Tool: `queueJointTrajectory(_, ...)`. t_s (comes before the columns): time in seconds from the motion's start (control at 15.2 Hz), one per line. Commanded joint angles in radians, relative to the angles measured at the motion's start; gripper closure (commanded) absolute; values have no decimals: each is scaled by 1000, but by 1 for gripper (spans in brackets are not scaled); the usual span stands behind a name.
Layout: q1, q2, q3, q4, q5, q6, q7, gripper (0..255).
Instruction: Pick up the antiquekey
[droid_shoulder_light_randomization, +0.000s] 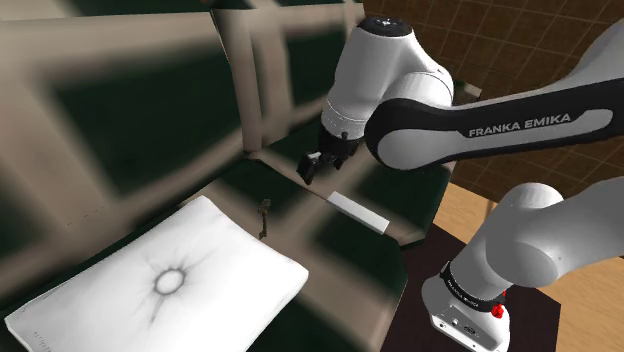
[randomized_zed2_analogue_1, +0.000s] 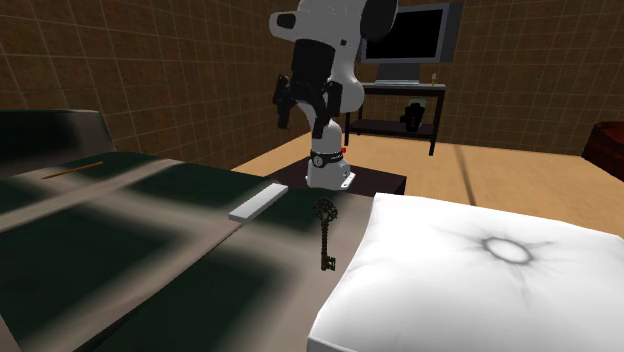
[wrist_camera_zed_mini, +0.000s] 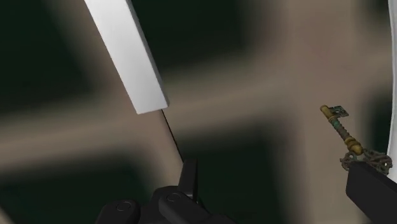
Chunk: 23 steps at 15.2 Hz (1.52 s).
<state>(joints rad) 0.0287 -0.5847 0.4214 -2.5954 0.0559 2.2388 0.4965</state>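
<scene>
Shoulder view: high beside the stand (droid_shoulder_light_randomization: 430, 252), looking down across the sofa (droid_shoulder_light_randomization: 100, 120). Second exterior view: low over the sofa, facing the arm (randomized_zed2_analogue_1: 322, 60). Wrist view: close above the sofa, looking down. All share key (wrist_camera_zed_mini: 343, 130) and white slab (wrist_camera_zed_mini: 127, 54).
</scene>
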Motion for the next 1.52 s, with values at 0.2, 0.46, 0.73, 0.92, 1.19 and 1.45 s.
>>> queueJointTrajectory(0.2, -71, 156, 158, 12, -86, 195, 185, 0)
queueJointTrajectory(0.46, -201, 311, 332, 63, -268, 314, 410, 0)
queueJointTrajectory(0.73, -383, 533, 537, 167, -655, 336, 771, 0)
queueJointTrajectory(0.92, -380, 594, 533, 180, -764, 332, 859, 0)
queueJointTrajectory(1.19, -368, 674, 515, 187, -904, 330, 969, 0)
queueJointTrajectory(1.45, -356, 705, 501, 190, -957, 328, 1011, 255)
